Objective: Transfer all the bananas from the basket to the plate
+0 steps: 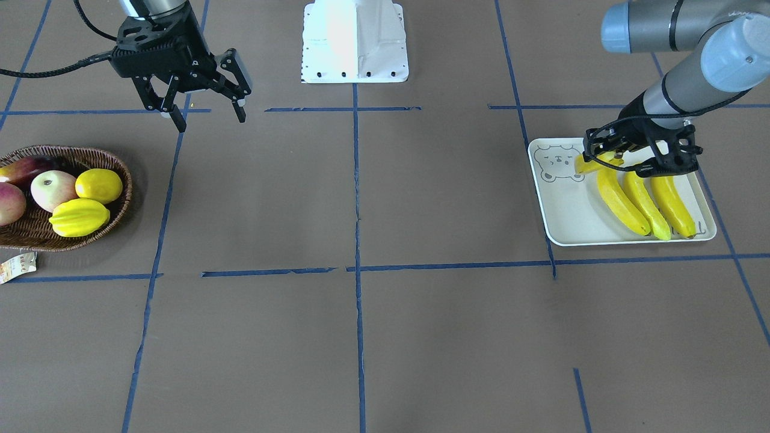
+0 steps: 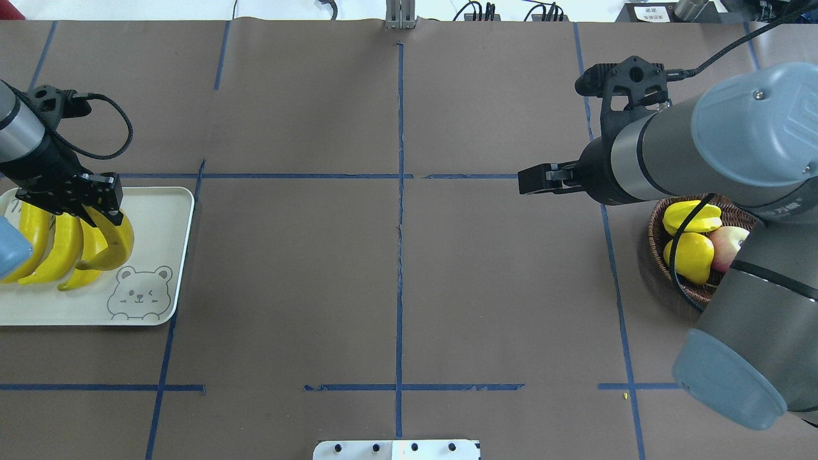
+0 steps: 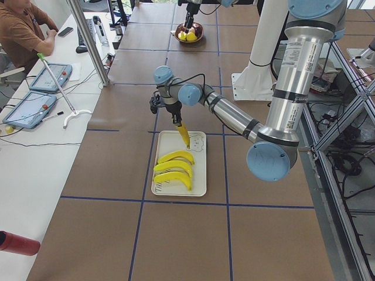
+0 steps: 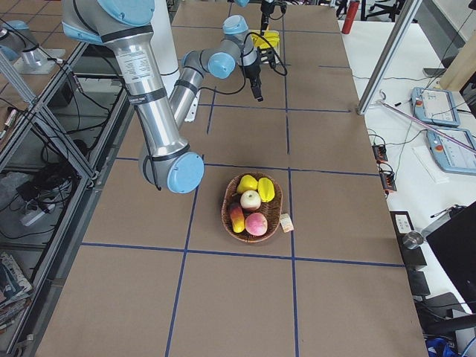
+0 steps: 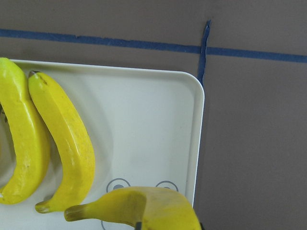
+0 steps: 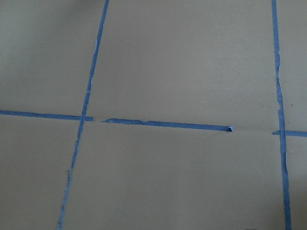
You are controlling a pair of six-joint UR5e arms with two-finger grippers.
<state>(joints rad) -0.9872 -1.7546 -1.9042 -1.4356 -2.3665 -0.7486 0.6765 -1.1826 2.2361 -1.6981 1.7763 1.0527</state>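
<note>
Three bananas (image 1: 646, 204) lie side by side on the white plate (image 1: 565, 204) with the bear drawing. My left gripper (image 1: 625, 157) is over the plate's end nearest the table's middle, shut on a fourth banana (image 2: 118, 246). That banana hangs tilted, its lower tip near the bear face (image 2: 140, 294); I cannot tell whether it touches the plate. In the left wrist view the held banana (image 5: 144, 208) fills the bottom edge. My right gripper (image 1: 210, 117) hangs open and empty above the table, toward the table's middle from the wicker basket (image 1: 60, 156). No banana shows in the basket.
The basket holds a lemon (image 1: 99, 185), a starfruit (image 1: 78, 216), an apple (image 1: 53, 189) and other reddish fruit, with a paper tag (image 1: 17, 266) beside it. The robot's white base (image 1: 355, 42) stands at mid table edge. A person (image 3: 20, 29) sits at a side desk.
</note>
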